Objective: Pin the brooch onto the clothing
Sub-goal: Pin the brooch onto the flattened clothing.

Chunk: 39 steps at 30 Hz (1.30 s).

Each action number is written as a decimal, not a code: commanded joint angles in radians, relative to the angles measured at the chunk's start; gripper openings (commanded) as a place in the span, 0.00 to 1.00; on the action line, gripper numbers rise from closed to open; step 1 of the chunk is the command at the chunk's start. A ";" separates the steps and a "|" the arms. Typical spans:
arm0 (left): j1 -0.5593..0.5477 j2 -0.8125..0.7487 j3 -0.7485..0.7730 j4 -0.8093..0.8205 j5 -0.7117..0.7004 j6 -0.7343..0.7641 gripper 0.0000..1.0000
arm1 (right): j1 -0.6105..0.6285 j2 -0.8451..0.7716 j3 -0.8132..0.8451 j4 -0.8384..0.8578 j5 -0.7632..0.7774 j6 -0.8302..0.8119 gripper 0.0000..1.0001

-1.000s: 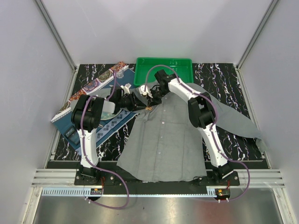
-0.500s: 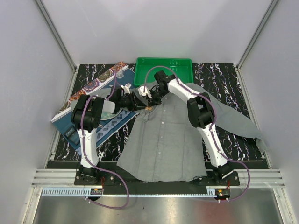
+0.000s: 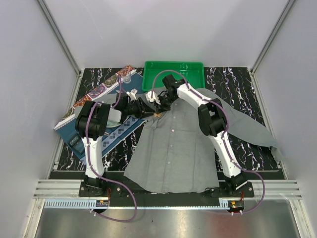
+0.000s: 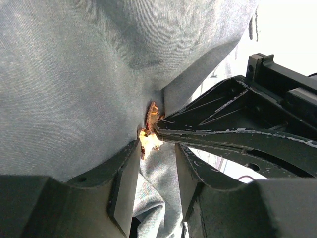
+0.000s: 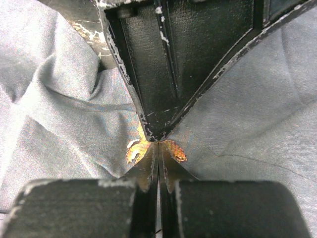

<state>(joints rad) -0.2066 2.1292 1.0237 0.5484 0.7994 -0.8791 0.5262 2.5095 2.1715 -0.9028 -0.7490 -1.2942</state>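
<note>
Brooch sits on the shirt near its collar edge, pinched between the closed right gripper tips, left gripper jaws narrowly apart just beside it.

We are seeing clothing: plain grey long-sleeved button-up shirt, lying spread front-up on surface, collar end pointing toward far edge, hem toward near edge. Row of small pale buttons running down middle; one sleeve stretching out to right. Fabric bunching into soft folds near collar. We are spotting brooch: tiny orange-gold ornament, petal-like lobes glinting, sitting against shirt's upper front, just left of button row, touching cloth where crease is gathering. We are not making out its pin.
</note>
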 commanded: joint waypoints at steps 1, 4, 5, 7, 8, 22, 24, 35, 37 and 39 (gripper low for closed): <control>0.009 0.012 0.001 0.059 -0.015 -0.011 0.41 | 0.014 0.025 0.036 -0.025 0.022 -0.007 0.00; 0.003 0.011 0.015 0.015 -0.029 0.012 0.40 | 0.017 0.023 0.036 -0.027 0.025 -0.011 0.00; 0.001 0.009 0.024 -0.019 -0.032 0.028 0.40 | 0.017 0.025 0.037 -0.027 0.027 -0.010 0.00; -0.008 0.006 0.036 -0.063 -0.049 0.054 0.38 | 0.015 0.026 0.042 -0.028 0.025 -0.007 0.00; -0.010 0.005 0.039 -0.080 -0.052 0.063 0.36 | 0.015 0.026 0.042 -0.028 0.025 -0.007 0.00; -0.017 0.017 0.076 -0.225 -0.106 0.094 0.15 | 0.017 0.000 0.030 -0.015 0.008 -0.004 0.15; -0.017 0.021 0.079 -0.229 -0.105 0.103 0.14 | 0.017 -0.008 0.031 -0.007 0.004 0.009 0.16; -0.001 0.026 0.004 0.024 -0.039 -0.024 0.40 | 0.017 0.017 0.054 -0.024 0.010 0.009 0.00; 0.001 0.029 -0.016 0.091 -0.022 -0.055 0.45 | 0.017 0.025 0.060 -0.033 0.014 0.010 0.00; 0.004 0.034 -0.028 0.143 -0.008 -0.081 0.47 | 0.017 0.026 0.060 -0.036 0.016 0.007 0.00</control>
<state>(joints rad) -0.2111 2.1292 1.0351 0.5362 0.7902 -0.8982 0.5297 2.5195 2.1956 -0.9184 -0.7425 -1.2919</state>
